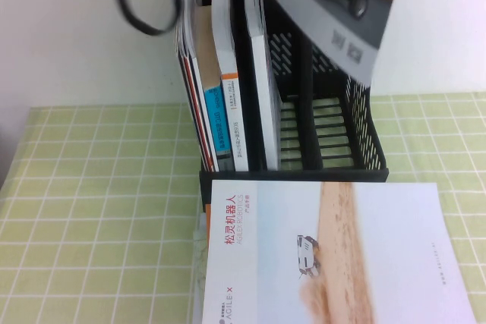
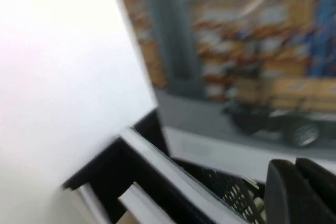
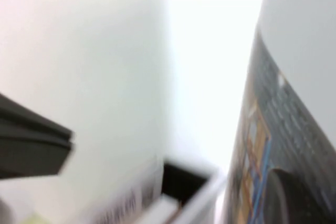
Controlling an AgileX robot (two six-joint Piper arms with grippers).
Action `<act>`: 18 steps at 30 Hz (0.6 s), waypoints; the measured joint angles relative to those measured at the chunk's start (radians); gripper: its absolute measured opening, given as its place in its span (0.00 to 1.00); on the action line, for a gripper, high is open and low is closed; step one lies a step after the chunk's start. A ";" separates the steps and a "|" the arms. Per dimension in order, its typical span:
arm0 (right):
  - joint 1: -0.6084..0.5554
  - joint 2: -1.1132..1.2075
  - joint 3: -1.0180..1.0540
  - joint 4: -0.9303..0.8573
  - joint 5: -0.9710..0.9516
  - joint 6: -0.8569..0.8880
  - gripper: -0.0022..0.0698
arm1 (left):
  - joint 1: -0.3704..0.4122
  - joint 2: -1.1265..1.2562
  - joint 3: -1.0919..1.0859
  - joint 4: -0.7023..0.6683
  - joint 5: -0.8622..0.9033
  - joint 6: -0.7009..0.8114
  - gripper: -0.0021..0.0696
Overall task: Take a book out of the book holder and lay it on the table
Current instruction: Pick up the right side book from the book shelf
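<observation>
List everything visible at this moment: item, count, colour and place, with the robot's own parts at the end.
book: one, grey cover with a wheeled vehicle, lifted above the right end of the holder, cut off by the high view's top edge.
book holder: one, black, perforated, at the table's middle back; right compartments bare.
upright books: several, white with orange and blue spines, in the holder's left compartments.
brochure: one, white with a sandy track and red title, lying flat in front of the holder.
table: one, light green with white grid.
cable: one, black loop, upper left.
left gripper: not in the high view; a dark finger shows by the book's cover.
right gripper: not in the high view; dark finger near the book.
</observation>
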 joint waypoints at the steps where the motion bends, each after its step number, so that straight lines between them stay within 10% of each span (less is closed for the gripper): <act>1: 0.000 -0.030 0.000 0.000 0.015 -0.003 0.06 | 0.008 -0.029 0.000 0.000 0.019 -0.014 0.03; 8: 0.000 -0.222 -0.002 -0.053 0.227 0.092 0.06 | 0.120 -0.179 -0.004 0.034 0.202 -0.067 0.03; 18: 0.000 -0.295 -0.011 -0.797 0.825 0.558 0.06 | 0.297 -0.379 0.197 0.003 0.244 -0.136 0.03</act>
